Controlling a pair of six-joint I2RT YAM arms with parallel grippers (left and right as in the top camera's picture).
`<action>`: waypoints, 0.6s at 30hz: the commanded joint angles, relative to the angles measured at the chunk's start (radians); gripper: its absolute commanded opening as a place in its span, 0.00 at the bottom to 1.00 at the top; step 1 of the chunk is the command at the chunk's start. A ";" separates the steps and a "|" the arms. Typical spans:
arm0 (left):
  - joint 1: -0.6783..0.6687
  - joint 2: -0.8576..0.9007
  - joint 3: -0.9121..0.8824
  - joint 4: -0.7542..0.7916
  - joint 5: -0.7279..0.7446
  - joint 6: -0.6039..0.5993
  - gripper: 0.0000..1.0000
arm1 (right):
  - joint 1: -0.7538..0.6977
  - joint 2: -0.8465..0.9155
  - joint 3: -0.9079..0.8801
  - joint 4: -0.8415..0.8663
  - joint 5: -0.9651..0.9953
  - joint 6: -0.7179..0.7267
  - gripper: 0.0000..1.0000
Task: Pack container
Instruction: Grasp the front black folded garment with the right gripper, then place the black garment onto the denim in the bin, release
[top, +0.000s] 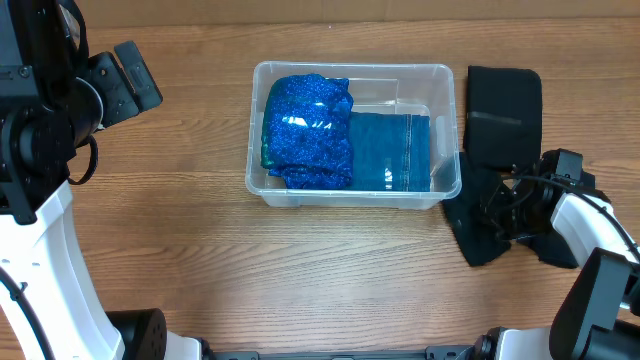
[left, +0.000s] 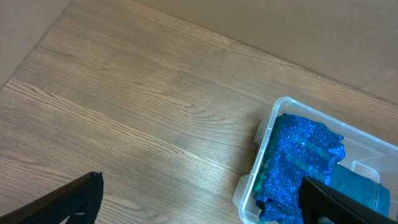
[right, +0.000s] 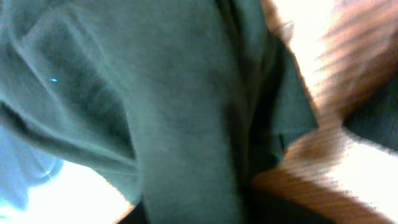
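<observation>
Two folded cloths lie in the container (top: 453, 120), a glittery blue cloth (top: 305, 130) at left, a teal cloth (top: 390, 150) at right; it sits mid-table on the wood-grain table (top: 200, 250); plain tan ground shows beyond the far edge; the left gripper (left: 201, 182) hangs high, fingers wide apart, empty; the right gripper (top: 500, 210) is down on a black cloth (top: 503, 110) beside the container; whether it grips, I cannot tell.

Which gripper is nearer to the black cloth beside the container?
Right. The right gripper is right at the black cloth; the left gripper hangs far off, beyond the container.
</observation>
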 joint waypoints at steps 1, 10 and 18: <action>0.003 -0.006 0.002 -0.001 0.005 0.012 1.00 | -0.004 -0.035 0.082 -0.090 -0.145 -0.003 0.18; 0.003 -0.006 0.002 -0.001 0.005 0.012 1.00 | 0.029 -0.379 0.577 -0.333 -0.323 0.064 0.04; 0.003 -0.006 0.002 -0.001 0.005 0.012 1.00 | 0.463 -0.278 0.538 -0.034 -0.093 0.358 0.04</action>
